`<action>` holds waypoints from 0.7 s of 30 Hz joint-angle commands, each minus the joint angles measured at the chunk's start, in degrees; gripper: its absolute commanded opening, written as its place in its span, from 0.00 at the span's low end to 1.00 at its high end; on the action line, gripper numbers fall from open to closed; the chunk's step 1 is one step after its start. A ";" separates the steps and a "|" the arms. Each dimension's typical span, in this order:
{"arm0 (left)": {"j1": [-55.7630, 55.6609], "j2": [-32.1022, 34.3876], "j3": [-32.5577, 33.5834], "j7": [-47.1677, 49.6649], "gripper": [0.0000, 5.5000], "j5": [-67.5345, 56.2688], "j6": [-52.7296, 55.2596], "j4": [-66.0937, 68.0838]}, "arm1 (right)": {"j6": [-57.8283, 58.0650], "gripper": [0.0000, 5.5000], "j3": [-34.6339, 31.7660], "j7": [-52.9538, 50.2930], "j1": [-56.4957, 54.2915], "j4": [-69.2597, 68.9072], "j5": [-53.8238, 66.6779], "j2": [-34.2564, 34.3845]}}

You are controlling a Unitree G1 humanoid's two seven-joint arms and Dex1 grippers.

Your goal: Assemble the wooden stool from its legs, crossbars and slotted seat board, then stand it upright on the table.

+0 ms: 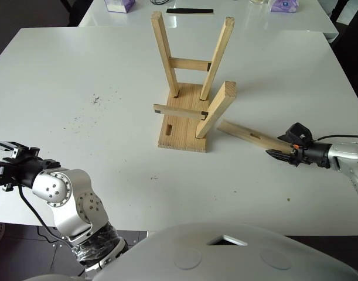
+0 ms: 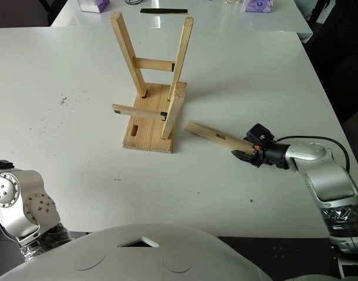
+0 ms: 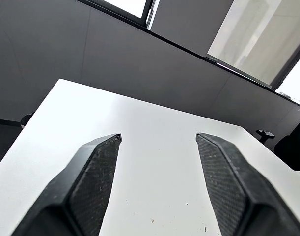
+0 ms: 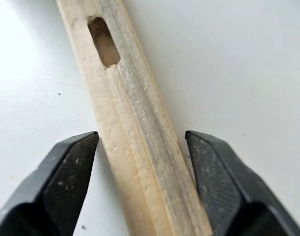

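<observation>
The fourth leg (image 2: 217,136) lies loose right of the seat board (image 2: 150,139); the right gripper (image 4: 141,135) straddles it, fingers apart, so clamping should come next; the left gripper (image 3: 158,137) hangs open, near left

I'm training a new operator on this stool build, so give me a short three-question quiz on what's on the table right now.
1. How many square pale wooden legs stand in the flat slotted wooden seat board?
2. True or false: the black two-fingered left tool is shut on something.
3. The black right tool is: A) shut on the seat board; B) open, astride the loose slotted wooden leg lying on the white table; C) lifting a standing leg.
Key: 1) three; 2) false, it is open and empty; 3) B.
</observation>
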 commanded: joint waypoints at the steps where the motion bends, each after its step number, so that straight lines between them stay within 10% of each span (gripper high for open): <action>1: -1.46 -3.78 -0.02 0.61 0.52 -0.06 -0.55 1.57 | -2.04 0.46 2.43 3.99 0.63 3.87 -1.33 -0.59; 11: -7.61 -0.59 -1.43 2.14 0.52 5.73 0.62 0.72 | -14.43 0.37 5.25 7.32 -4.55 15.86 -4.46 3.61; 21: -2.00 0.53 4.80 -0.69 0.52 7.45 7.54 -3.75 | -17.00 0.37 6.53 2.55 -23.03 26.28 -3.64 22.54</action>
